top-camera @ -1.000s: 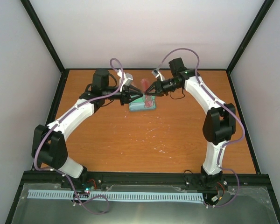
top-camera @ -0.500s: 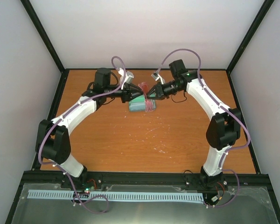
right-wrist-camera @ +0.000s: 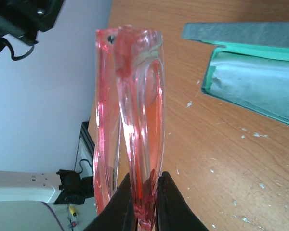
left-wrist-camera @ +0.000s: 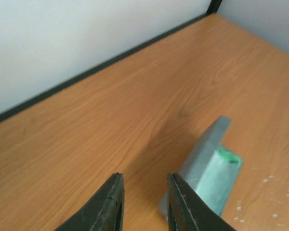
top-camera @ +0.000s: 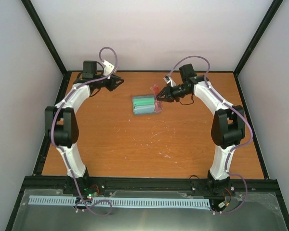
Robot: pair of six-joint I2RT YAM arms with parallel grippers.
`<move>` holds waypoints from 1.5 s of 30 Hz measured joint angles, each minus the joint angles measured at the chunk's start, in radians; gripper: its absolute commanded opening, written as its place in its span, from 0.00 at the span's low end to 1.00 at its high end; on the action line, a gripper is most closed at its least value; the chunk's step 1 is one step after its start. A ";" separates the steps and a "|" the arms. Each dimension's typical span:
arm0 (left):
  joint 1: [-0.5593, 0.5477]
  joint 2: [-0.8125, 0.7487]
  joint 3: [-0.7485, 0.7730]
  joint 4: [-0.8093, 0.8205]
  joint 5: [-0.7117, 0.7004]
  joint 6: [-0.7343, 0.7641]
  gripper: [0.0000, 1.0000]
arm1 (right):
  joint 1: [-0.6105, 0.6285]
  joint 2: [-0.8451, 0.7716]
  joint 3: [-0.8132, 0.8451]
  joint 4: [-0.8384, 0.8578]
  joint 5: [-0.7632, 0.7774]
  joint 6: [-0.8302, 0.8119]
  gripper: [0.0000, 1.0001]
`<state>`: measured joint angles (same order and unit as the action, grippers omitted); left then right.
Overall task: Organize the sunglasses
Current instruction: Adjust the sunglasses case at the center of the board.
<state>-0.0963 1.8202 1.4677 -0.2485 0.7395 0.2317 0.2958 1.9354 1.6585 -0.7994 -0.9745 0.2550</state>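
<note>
1. The right fingers pinch the pink sunglasses above the worktop, just right of the open case.
2. The left fingers, narrowly parted and holding nothing, hover beyond the case, to its left.

sunglasses – translucent reddish-pink; deeper red where the layers overlap, pale pink glints along the edges
case – blue-grey matte shell, mint-green lining, brighter green at the rim
table – orange wood, fine darker grain lines; small white flecks scattered centre and right
walls – plain pale lilac-white, no pattern
frame – black
left arm, right arm – white links, black joints; mauve cable looped along each
left gripper, right gripper – black fingers
near ledge – dull grey metal; pale blue toothed strip across it
</note>
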 measured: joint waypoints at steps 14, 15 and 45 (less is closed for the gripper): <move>0.001 0.364 0.290 -0.304 -0.072 0.108 0.30 | -0.023 0.002 -0.093 0.151 0.126 0.212 0.03; 0.001 0.373 0.302 -0.308 -0.068 0.103 0.31 | -0.023 0.002 -0.107 0.163 0.133 0.223 0.03; -0.131 0.518 0.356 -0.454 0.057 0.019 0.34 | -0.045 -0.012 -0.306 0.375 0.285 0.420 0.03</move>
<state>-0.2276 2.3386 1.8233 -0.7029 0.7963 0.2512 0.2512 1.9232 1.3525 -0.4244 -0.6899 0.6750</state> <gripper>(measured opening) 0.343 0.078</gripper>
